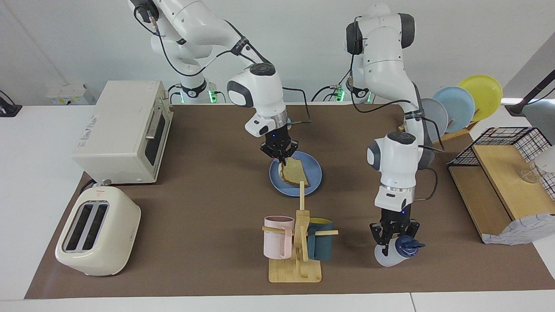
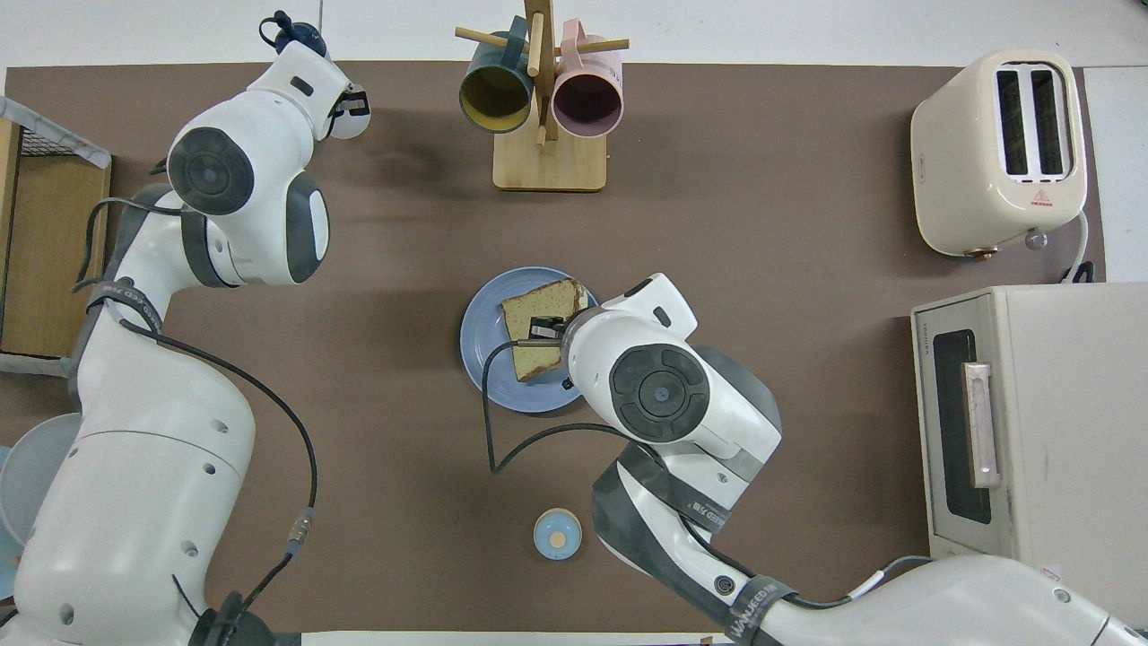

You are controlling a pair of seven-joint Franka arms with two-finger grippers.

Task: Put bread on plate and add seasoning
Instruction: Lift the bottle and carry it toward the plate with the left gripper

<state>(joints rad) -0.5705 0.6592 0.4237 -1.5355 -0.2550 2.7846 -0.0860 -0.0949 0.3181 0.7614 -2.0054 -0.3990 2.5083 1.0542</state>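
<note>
Right gripper (image 1: pixel 284 158) was clenched on the bread's (image 1: pixel 296 174) corner, slice lying tilted on the plate (image 1: pixel 314 167). Left gripper (image 1: pixel 392 245) gripped the seasoning (image 1: pixel 396 253), bottle tipped sideways at the mat's edge farthest from the robots. Risks: the bread could drag off if lifted unreleased; the slanted bottle could slip or spill early.

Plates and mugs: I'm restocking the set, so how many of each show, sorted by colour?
Medium-blue plate under the bread: 1
Grey-blue plate in rack: 1
Light-blue plate in rack: 1
Yellow plate in rack: 1
Pink mug: 1
Dark teal mug: 1
Total: 6
</note>
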